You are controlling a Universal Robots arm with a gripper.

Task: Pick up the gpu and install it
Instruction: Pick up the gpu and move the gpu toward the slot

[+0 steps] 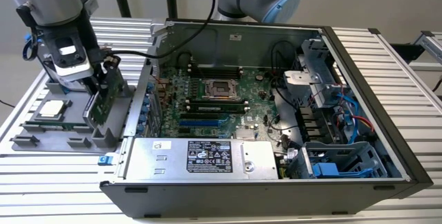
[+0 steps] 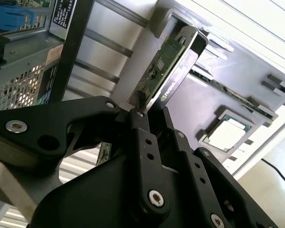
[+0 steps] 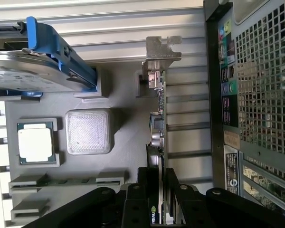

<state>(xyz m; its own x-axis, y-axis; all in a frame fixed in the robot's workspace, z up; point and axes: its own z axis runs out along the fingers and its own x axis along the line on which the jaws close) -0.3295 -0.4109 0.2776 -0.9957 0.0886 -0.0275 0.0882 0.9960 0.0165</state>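
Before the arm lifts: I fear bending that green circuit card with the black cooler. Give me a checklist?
1. The gripper shut on the flat green gpu with black cooler: ok.
2. The gpu upright in the grey plastic tray: ok.
3. Its silver end bracket free of the tray's slot: cannot tell.
4. The black metal computer case open, green motherboard exposed: ok.
5. The black cable over the case's corner clear of the path: cannot tell.

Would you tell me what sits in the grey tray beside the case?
A processor chip, a blue-railed drive and the gpu standing on edge, gripped by the claw. The claw covers the gpu's upper middle.
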